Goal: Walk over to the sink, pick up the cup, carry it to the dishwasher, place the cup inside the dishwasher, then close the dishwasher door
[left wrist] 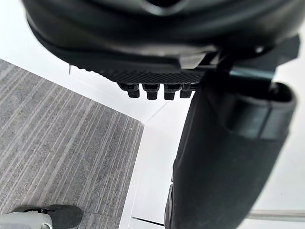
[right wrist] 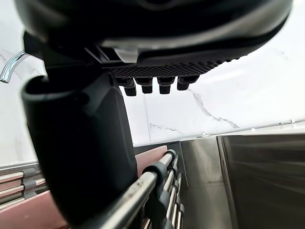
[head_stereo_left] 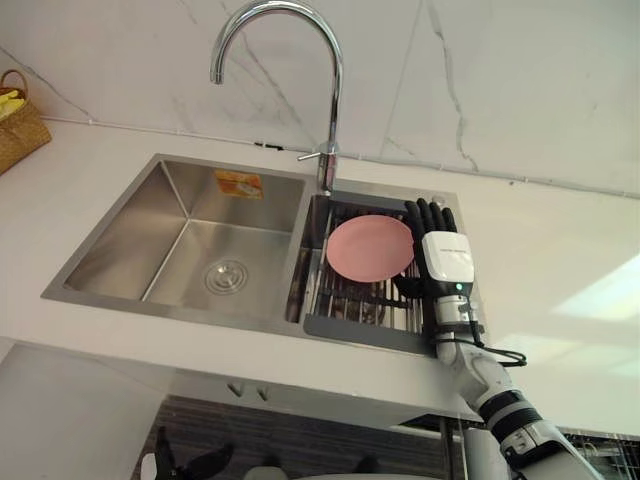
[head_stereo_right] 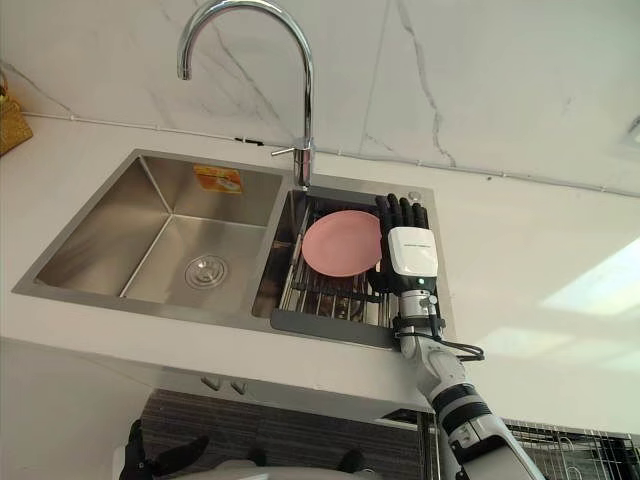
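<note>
Cannot tell where the cup lies. Right hand (head_stereo_left: 445, 262) held flat over the right edge of a dish rack (head_stereo_left: 350, 300), fingers straight and a little apart, clamped on nothing, thumb down near the rack's rail. Just beside the hand, on its thumb side, a pink plate (head_stereo_left: 370, 248) lying on the rack. Rack set in the right compartment of a steel sink (head_stereo_left: 130, 240). Beyond the plate from the hand, a tall curved faucet (head_stereo_left: 330, 80). Further on the same side, the other compartment with its round drain (head_stereo_left: 226, 276). White desk (head_stereo_left: 560, 250) all around the sink; well apart from the hand, at the far left, a wicker basket (head_stereo_left: 15, 125). Left hand (left wrist: 143, 38) low, below the desk's front, fingers loose and apart, holding nothing, with striped grey floor (left wrist: 57, 157) past it.
</note>
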You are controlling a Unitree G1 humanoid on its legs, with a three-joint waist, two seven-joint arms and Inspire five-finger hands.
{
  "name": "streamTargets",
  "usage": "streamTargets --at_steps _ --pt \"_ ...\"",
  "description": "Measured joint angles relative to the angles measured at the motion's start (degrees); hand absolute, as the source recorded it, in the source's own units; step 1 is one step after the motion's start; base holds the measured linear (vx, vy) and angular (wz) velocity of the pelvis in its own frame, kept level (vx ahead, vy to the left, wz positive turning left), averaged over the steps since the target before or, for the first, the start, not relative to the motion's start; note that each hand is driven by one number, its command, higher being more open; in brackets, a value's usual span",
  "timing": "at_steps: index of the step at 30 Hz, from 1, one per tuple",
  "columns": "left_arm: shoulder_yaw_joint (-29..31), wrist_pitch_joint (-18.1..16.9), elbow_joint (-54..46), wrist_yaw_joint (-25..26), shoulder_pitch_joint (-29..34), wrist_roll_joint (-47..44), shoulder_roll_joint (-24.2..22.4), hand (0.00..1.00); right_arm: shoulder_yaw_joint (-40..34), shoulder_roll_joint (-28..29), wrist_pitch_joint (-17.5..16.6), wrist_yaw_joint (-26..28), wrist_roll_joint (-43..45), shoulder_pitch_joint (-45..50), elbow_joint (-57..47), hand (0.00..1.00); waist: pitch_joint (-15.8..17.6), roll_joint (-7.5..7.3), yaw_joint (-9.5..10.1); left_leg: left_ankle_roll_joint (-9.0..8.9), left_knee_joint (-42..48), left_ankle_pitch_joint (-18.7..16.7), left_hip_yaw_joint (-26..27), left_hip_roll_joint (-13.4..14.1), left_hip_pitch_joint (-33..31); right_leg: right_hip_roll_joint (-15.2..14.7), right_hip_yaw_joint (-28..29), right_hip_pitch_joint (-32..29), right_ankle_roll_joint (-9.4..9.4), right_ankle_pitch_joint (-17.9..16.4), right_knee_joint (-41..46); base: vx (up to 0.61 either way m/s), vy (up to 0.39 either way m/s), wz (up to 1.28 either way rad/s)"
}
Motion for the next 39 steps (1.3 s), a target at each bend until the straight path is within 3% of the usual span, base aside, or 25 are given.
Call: streamTargets --at_steps 5,13,25,26,35,39 --pt "-0.05 0.02 0.0 -0.08 0.01 0.0 -0.45 1.0 -0.55 -0.35 -2.35 4.19 -0.31 -0.02 0.46 1.0 0.01 0.02 0.02 -0.01 -0.04 -0.01 -0.04 -0.01 0.22 -0.02 -0.03 0.25 0.01 0.0 0.0 0.0 0.0 0.0" --pt "-0.06 0.42 0.0 -1.52 -0.01 0.0 -0.41 1.0 2.56 -4.21 -8.89 15.88 -3.2 -1.95 0.66 1.0 -0.01 -0.08 0.04 -0.02 -0.14 -0.01 -0.02 0.02 0.26 0.01 0.01 0.25 0.01 -0.01 0.0 0.0 0.0 0.0" --pt "-1.12 0.43 0.04 -1.64 -0.26 0.01 -0.16 1.0 4.8 -5.15 -8.69 15.59 -9.82 -2.78 0.65 1.0 -0.02 -0.62 0.05 -0.01 -0.19 -0.01 0.02 0.03 0.31 0.04 0.08 0.37 0.01 0.0 0.0 0.0 0.0 0.0" --pt "-1.12 0.43 0.05 -1.64 -0.26 0.01 -0.16 1.0 4.83 -5.14 -8.68 15.52 -9.89 -2.78 0.65 0.0 -0.01 -0.66 0.07 -0.01 -0.19 -0.01 0.02 0.03 0.31 0.04 0.07 0.37 0.01 0.0 0.0 0.0 0.0 0.0" --pt "-1.1 0.27 0.1 -1.62 -0.26 0.01 0.01 1.0 6.29 -5.23 -9.37 12.42 -13.78 -4.05 2.57 0.0 0.19 -1.58 0.13 -0.05 -0.21 0.05 -0.17 0.02 0.48 0.04 -0.1 0.66 0.01 0.0 0.0 0.0 0.0 0.0" --pt "-1.1 0.06 0.11 -1.56 -0.26 0.01 0.06 1.0 7.29 -4.94 -7.79 8.16 -15.56 -4.58 4.18 0.0 0.41 -1.93 0.5 -0.06 -0.53 0.37 -0.73 -0.02 0.55 0.01 -0.71 0.81 0.01 -0.01 0.0 0.0 0.0 0.07"
